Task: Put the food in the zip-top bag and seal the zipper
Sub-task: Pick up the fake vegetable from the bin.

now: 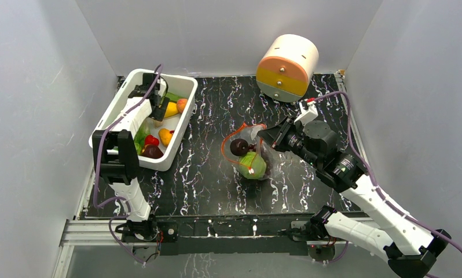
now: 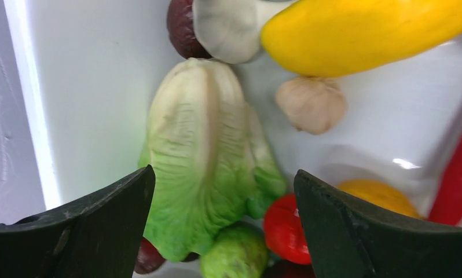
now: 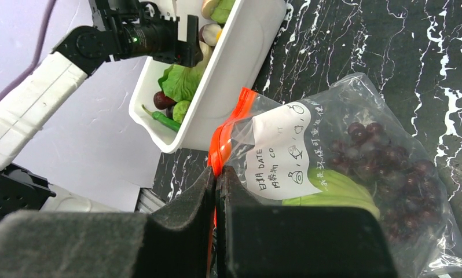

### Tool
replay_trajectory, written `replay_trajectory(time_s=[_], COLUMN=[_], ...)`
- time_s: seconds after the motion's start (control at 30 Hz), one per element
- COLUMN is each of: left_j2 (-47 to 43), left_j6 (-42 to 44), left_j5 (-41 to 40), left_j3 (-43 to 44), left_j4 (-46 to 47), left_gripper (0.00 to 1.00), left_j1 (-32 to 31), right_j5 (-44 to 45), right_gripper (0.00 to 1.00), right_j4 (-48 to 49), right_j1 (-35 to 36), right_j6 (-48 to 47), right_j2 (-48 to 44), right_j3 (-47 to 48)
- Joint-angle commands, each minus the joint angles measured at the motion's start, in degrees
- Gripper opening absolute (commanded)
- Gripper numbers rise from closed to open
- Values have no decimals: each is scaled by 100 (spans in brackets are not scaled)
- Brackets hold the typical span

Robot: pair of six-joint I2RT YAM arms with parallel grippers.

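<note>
right gripper (image 3: 217, 174) is clamping shut on the zipper (image 3: 231, 130) at 1 end of the bag (image 3: 333, 156) mouth. prob it's lifting that lip so the mouth is gaping toward the bin (image 3: 234, 75), and pinning the bag so it isn't sliding when sth is dropped in. bag is lying mid-table (image 1: 205, 174), well apart from the bin. grapes (image 3: 385, 162) and cabbage (image 1: 253, 165) are already sitting inside, partly behind the white label (image 3: 286, 150). zipper isn't sealed yet.

left gripper (image 2: 222, 179) is hanging down inside the bin w/ fingers spread wide, holding nothing. it's straddling a pale green leaf (image 2: 205, 150), 1 finger each side; can't tell if either is touching it. looks like it's lining up to take the leaf next, since the leaf is lying on top and reaching up out of the pile.

room: left finger is sitting near the bin's side wall, so there's little slack that way. right finger is coming down just beside a red tomato (image 2: 283, 229), w/ garlic (image 2: 311, 103) and a yellow fruit (image 2: 362, 32) further along, so closing may be nudging neighbours. getting out means rising above the bin rim, then crossing the table to the bag mouth, which is only partly open and half taken up by what's inside. the round drawer unit (image 1: 287, 68) at the back is standing well apart from both.
</note>
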Motion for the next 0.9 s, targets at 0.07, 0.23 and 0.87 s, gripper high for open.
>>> replay_trajectory(time_s=[0.07,0.23,0.87], left_j2=[-270,-41,523], left_j6=[1553,1688,1521], left_j5=[-364,-105,-175], left_j3=[-456,-482,-951], left_j4=[1116,1138,1456], left_gripper=[92,93,87], left_j1=[255,330,726], right_j5=[229,352,487], right_gripper=[0,0,0], right_j4=[319,-1,-191], right_j1=[-21,-13,-16], right_j6=[236,248,217], right_j2=[-213,-206,-204], right_j3=[362,573,791])
